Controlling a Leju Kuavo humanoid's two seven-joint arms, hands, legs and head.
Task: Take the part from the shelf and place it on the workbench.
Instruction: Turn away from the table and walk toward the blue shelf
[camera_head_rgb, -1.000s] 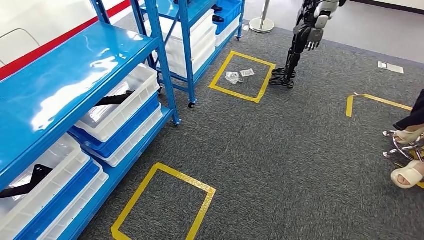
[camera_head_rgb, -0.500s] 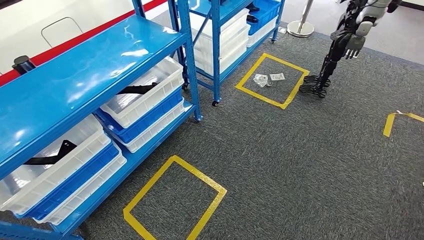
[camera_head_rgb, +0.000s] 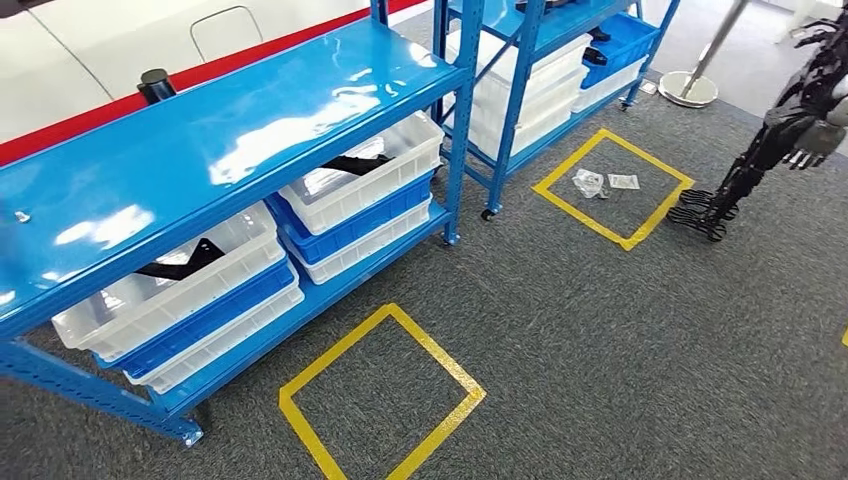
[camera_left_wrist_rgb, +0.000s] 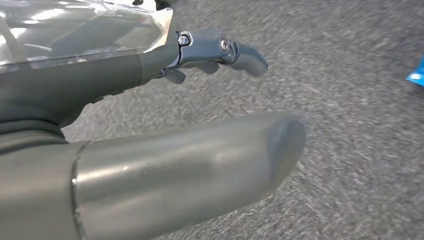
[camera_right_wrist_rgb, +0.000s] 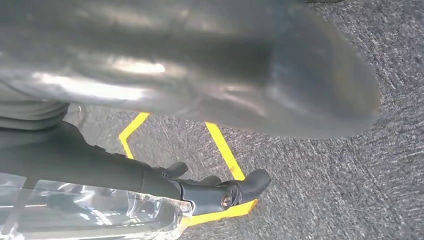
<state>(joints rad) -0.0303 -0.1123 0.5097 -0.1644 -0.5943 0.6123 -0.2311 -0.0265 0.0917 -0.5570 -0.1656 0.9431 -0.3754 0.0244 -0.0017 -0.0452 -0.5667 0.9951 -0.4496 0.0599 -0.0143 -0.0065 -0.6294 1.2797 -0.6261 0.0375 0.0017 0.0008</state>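
Left hand over grey carpet, fingers apart, holding nothing. Right hand likewise spread and empty, above yellow tape square. Black part lies in white bin on blue shelf, well apart from both hands.

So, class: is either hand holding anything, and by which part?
Nothing is held. The left hand and right hand hang over the carpet, fingers apart.
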